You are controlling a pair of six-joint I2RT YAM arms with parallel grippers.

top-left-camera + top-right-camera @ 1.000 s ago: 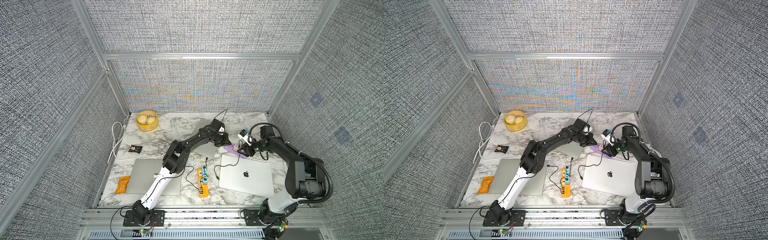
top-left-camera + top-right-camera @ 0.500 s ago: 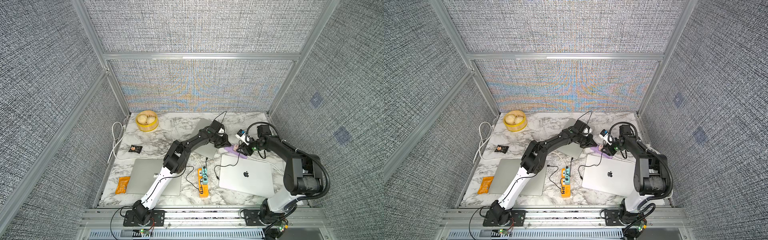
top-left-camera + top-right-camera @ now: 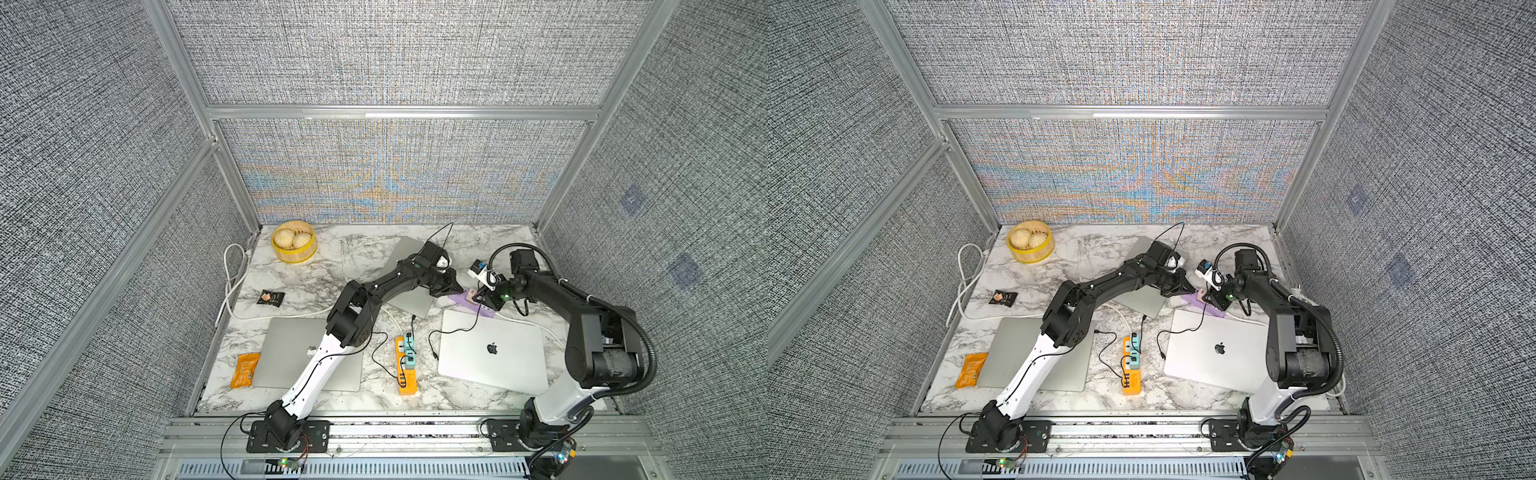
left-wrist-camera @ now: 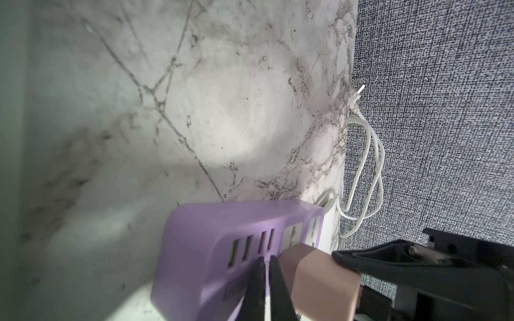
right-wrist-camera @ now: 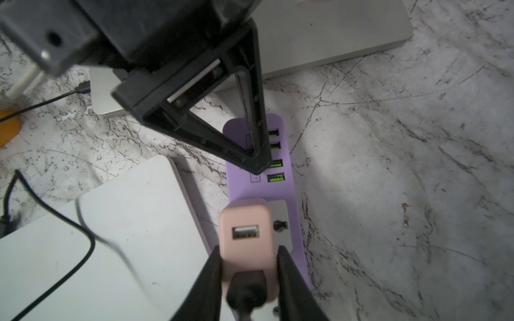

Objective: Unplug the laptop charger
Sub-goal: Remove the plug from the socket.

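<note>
Gripping a pale pink, round-cornered plastic laptop charger [image 5: 246,222] by its two smooth sides, the right pincer [image 5: 248,257] has narrowed until both black fingers lie flush against the block, with a black plug seated in the block between them. The laptop charger stands upright in a socket of a glossy purple power strip [image 5: 292,191], a long slab with rounded ends and a row of green ports, which lies flat on the white, grey-veined marble surface [image 5: 403,139]. The left pincer [image 4: 267,259] is closed, its thin black tips together and pressing on the strip's top face just beside the ports, close to the pink block but apart from it. One long edge of the strip runs just beside the back edge of a closed matte silver laptop [image 3: 465,353], across whose lid a thin black cable [image 5: 91,241] trails. Along the other long edge the marble lies bare. Beyond the strip's port end a second closed silver laptop [image 5: 333,41] lies near. A looped white cable [image 4: 370,172] hangs at the surface's rim against the grey woven wall [image 4: 445,111].
</note>
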